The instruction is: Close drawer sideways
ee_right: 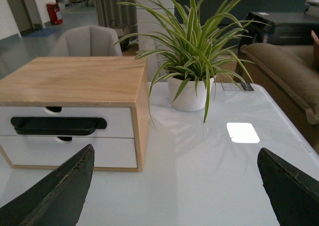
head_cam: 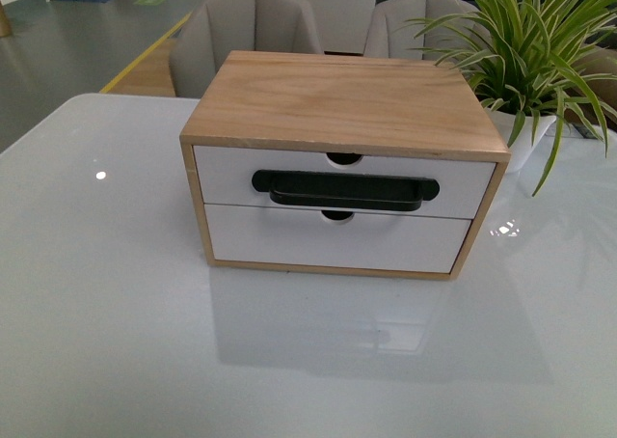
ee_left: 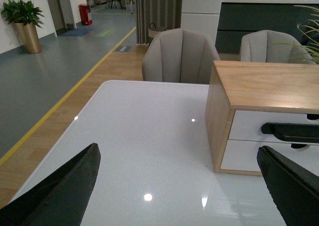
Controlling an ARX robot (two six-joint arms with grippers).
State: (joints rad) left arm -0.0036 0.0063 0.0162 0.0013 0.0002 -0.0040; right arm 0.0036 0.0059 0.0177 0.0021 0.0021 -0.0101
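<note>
Left claw [ee_left: 179,191] and right claw [ee_right: 174,186] both hang spread wide above the white surface [head_cam: 106,313], holding nothing. The drawer [head_cam: 342,180], upper of two in the wooden box [head_cam: 342,100], sits at surface centre; potted plant [head_cam: 525,62] at two o'clock

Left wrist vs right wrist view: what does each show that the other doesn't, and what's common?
Only the left wrist view: the cabinet's left side panel, the bare table stretching left of it, the floor with a yellow line, and the left gripper, jaws wide apart.

Only the right wrist view: the potted plant standing beside the cabinet's right side, a brown sofa, and the right gripper, also open.

Both: the wooden cabinet top, the drawer with its black bar handle, which looks flush with the frame, the plain lower drawer front, and grey chairs behind.
</note>
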